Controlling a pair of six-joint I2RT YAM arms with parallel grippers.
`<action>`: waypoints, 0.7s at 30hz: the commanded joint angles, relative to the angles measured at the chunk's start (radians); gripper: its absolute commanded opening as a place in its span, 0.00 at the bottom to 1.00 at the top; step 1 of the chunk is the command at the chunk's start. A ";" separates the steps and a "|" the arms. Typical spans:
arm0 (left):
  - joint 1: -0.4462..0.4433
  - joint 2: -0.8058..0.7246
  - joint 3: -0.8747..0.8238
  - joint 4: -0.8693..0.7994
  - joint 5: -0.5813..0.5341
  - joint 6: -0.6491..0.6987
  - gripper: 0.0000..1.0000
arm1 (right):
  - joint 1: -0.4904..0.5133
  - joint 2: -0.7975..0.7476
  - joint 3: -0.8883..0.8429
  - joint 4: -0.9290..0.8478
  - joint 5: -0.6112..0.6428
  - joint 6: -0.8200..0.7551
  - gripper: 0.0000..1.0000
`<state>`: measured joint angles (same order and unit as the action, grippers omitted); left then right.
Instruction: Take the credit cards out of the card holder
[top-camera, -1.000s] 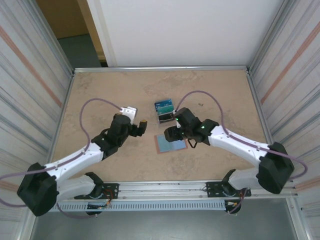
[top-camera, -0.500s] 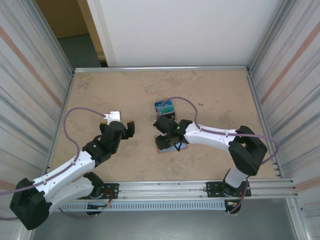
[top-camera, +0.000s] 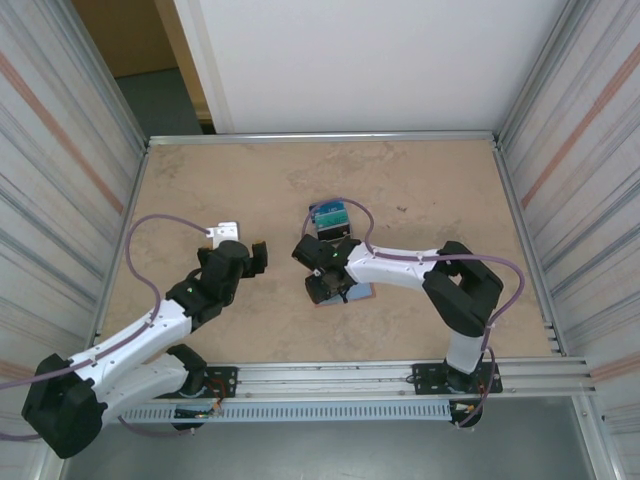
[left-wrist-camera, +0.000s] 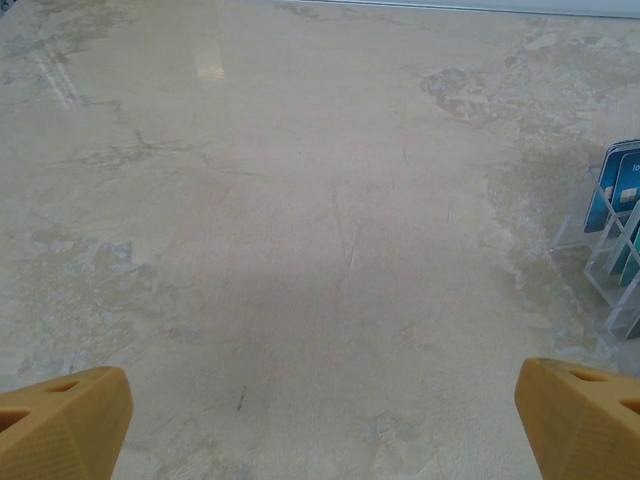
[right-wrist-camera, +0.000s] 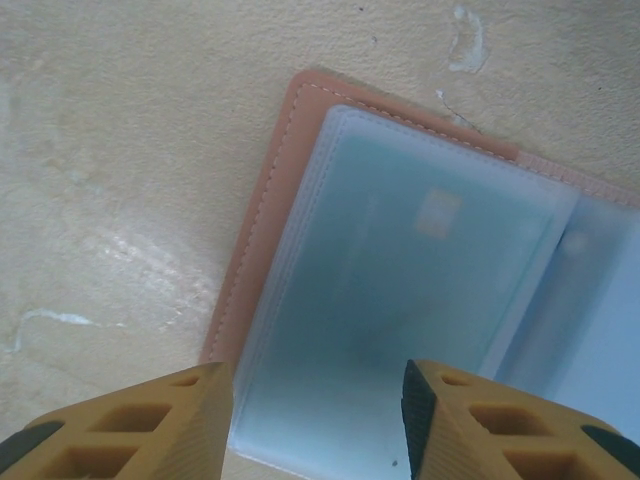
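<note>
Right gripper (right-wrist-camera: 315, 425): directly above the card holder (right-wrist-camera: 262, 250), pointing down at it; jaws about half open with nothing between them.
Right fingers (right-wrist-camera: 140, 425): one hangs over the card holder's tan stitched edge, the other over its pale inner pocket. I cannot tell whether either touches it.
Card holder: lies open and flat on the table (top-camera: 200, 180). In the top view it is partly covered by the right gripper (top-camera: 322, 285), and a strip of it (top-camera: 360, 292) shows on the side towards the right arm.
Clear sleeve (right-wrist-camera: 300, 400): inside the card holder, covering the panel under the right gripper.
Credit card (right-wrist-camera: 400, 280): teal-faced, sitting inside that sleeve of the card holder, with a small pale square mark near one end.
Other credit cards (top-camera: 328, 211): blue-faced, upright, just beyond the card holder's far edge; they also show at the edge of the left wrist view (left-wrist-camera: 620, 190).
Clear stand (top-camera: 330, 225): holds those upright cards, near the card holder but apart from it.
Left gripper (top-camera: 255, 258): to the left of the card holder, clear of it, over bare table.
Left jaws: spread wide with nothing between them, as the left wrist view (left-wrist-camera: 320, 410) shows.
</note>
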<state>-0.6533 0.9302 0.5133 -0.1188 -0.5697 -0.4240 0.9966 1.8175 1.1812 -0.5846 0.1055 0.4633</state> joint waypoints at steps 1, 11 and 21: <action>0.012 -0.001 0.001 0.001 -0.005 -0.024 0.99 | 0.009 0.019 0.025 -0.041 0.029 0.006 0.50; 0.015 -0.003 -0.001 -0.008 0.004 -0.028 0.99 | 0.010 0.055 0.012 -0.045 0.037 0.014 0.50; 0.018 -0.005 0.006 -0.017 0.014 -0.028 0.99 | -0.059 0.002 -0.059 0.041 -0.092 0.038 0.42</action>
<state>-0.6422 0.9302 0.5133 -0.1276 -0.5507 -0.4282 0.9676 1.8336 1.1641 -0.5648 0.0650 0.4698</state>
